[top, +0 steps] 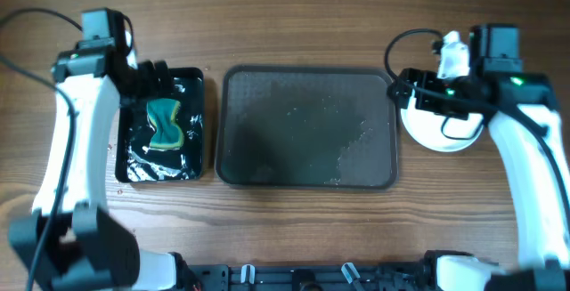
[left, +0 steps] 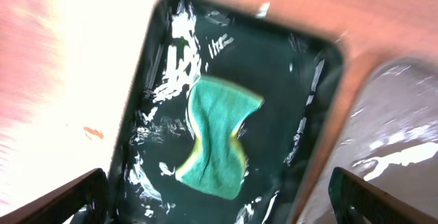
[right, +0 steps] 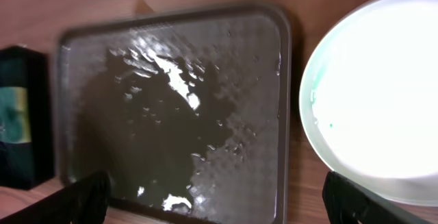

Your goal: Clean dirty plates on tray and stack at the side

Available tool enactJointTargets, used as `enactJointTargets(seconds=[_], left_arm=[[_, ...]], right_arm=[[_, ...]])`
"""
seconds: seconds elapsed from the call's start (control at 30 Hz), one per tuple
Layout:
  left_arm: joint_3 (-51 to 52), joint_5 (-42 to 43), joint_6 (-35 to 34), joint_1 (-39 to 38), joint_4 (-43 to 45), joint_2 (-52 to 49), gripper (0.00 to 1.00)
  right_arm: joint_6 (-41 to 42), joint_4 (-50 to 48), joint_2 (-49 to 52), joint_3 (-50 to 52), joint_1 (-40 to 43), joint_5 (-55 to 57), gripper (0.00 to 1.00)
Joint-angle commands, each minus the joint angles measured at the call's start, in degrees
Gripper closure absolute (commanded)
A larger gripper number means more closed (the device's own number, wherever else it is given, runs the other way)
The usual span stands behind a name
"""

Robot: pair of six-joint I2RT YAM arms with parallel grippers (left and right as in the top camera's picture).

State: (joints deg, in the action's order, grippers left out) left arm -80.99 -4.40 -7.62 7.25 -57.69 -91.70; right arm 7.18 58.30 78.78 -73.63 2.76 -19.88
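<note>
Hangs right gripper [top: 401,89] wide open over the white plate's [top: 438,136] left edge, just right of the wet tray [top: 267,122]. Holds left gripper [top: 156,77] wide open too, above the green sponge [top: 165,124].

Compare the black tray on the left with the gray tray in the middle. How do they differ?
The black tray is smaller than the gray tray. The black tray holds a green sponge; the gray tray holds nothing but water drops. The black tray looks smooth and glossy; the gray tray has a textured floor. Both are rectangular with rounded corners, wet, and lie flat on the table.
</note>
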Motion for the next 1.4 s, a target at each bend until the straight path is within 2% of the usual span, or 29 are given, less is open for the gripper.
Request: enactJointTargets(seconds=[0.0, 0.27, 0.4, 0.53, 0.63, 0.77, 0.87, 1.03, 1.1, 1.2, 1.37], left_arm=[[-0.68, 0.52, -0.96, 0.11, 0.02, 1.70, 0.00], [-0.68, 0.55, -0.96, 0.11, 0.02, 1.70, 0.00], [-0.68, 0.55, -0.96, 0.11, 0.02, 1.70, 0.00], [-0.68, 0.52, -0.96, 0.13, 0.02, 1.70, 0.00], [-0.68, 0.52, -0.96, 0.11, 0.02, 1.70, 0.00], [-0.68, 0.55, -0.96, 0.11, 0.02, 1.70, 0.00], [-0.68, 0.52, -0.96, 0.11, 0.02, 1.70, 0.00], [-0.68, 0.52, -0.96, 0.11, 0.02, 1.70, 0.00], [-0.68, 0.52, -0.96, 0.11, 0.04, 1.70, 0.00], [-0.68, 0.52, -0.96, 0.11, 0.02, 1.70, 0.00], [-0.68, 0.52, -0.96, 0.13, 0.02, 1.70, 0.00]], right_arm=[[-0.96, 3.21, -10.23, -6.12, -0.17, 1.86, 0.00], [2.40, 3.93, -27.65, -6.38, -0.17, 1.90, 0.00], [2.32, 4.57, -31.43, -6.38, -0.17, 1.90, 0.00], [-2.84, 5.60, -32.89, -6.29, -0.17, 4.31, 0.00], [-9.05, 2.08, -33.48, -4.44, -0.17, 4.39, 0.00], [-11.52, -14.71, -41.97, 10.12, -0.20, 4.39, 0.00], [-11.45, -28.72, -49.92, 25.33, -0.20, 3.06, 0.00], [-6.93, -48.30, -63.47, 49.70, -0.35, 1.70, 0.00], [-6.62, -53.90, -68.46, 57.70, -0.68, 1.84, 0.00], [-7.15, -57.40, -74.69, 65.68, -1.88, 2.67, 0.00], [-5.05, -60.74, -78.62, 72.94, -2.34, 3.54, 0.00]])
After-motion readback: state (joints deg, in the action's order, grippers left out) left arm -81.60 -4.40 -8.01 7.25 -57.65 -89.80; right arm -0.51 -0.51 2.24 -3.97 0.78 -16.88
